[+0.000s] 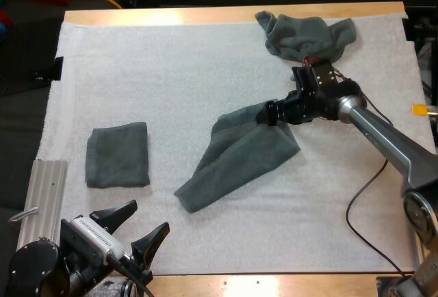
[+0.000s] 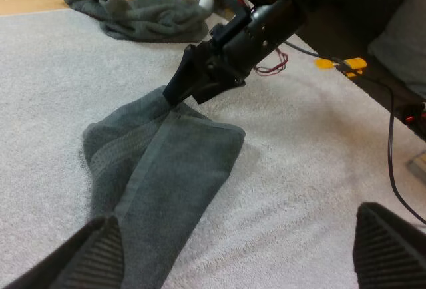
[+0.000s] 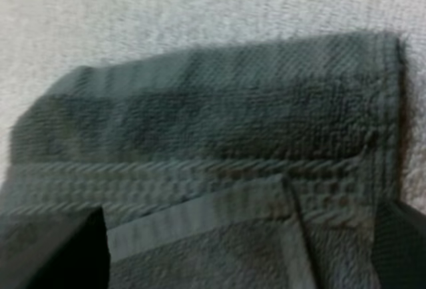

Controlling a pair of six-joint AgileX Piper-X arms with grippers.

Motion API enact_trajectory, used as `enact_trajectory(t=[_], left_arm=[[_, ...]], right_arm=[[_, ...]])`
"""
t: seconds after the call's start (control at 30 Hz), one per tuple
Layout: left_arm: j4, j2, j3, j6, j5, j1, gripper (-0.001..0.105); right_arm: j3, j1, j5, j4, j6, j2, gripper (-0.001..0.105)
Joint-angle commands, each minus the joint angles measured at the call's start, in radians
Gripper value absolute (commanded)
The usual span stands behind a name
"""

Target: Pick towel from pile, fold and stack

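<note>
A long, loosely doubled grey-green towel (image 1: 236, 157) lies slanted across the middle of the mat. My right gripper (image 1: 263, 113) is down at its upper edge. Its fingers (image 3: 56, 249) stand wide apart over the towel's hemmed border (image 3: 219, 162), so it is open. From the left wrist view the right gripper's tip (image 2: 174, 94) touches the towel (image 2: 160, 176) at its far edge. A crumpled towel pile (image 1: 304, 35) sits at the far right of the mat. One folded towel (image 1: 116, 155) lies flat at the left. My left gripper (image 1: 130, 227) hovers open at the near edge.
A ribbed metal plate (image 1: 42, 194) lies off the mat's near left corner. The white mat (image 1: 178, 71) covers most of the wooden table (image 1: 226, 15). A black cable (image 1: 363, 194) loops over the mat under the right arm.
</note>
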Motion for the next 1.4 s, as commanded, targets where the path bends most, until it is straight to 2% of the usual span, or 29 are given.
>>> enact_trajectory(t=[0.0,0.23,0.57,0.8,0.87,1.0,1.17,1.37], left_arm=[[-0.003,0.001,-0.002,-0.01,0.005,-0.005,0.069],[-0.003,0.001,-0.002,0.001,0.005,-0.005,0.069],[-0.003,0.001,-0.002,0.019,0.003,-0.005,0.069],[-0.003,0.001,-0.002,0.019,0.003,-0.005,0.069],[-0.003,0.001,-0.002,0.019,0.003,-0.005,0.069],[-0.004,0.001,-0.002,0.019,0.003,-0.005,0.069],[-0.004,0.001,-0.002,0.019,0.003,-0.005,0.069],[-0.004,0.001,-0.002,0.019,0.003,-0.005,0.069]], right_arm=[[-0.006,-0.002,-0.021,-0.011,-0.001,0.009,0.078],[-0.006,-0.002,-0.072,-0.055,0.031,0.062,0.078],[-0.006,-0.002,-0.165,-0.034,0.07,0.083,0.078],[-0.006,-0.002,-0.17,0.009,0.073,0.083,0.076],[-0.006,-0.002,-0.168,0.018,0.072,0.083,0.07],[-0.006,-0.002,-0.113,0.034,0.075,0.08,0.047],[-0.006,-0.002,-0.088,0.036,0.075,0.08,0.033],[-0.006,-0.002,-0.07,0.034,0.073,0.08,0.009]])
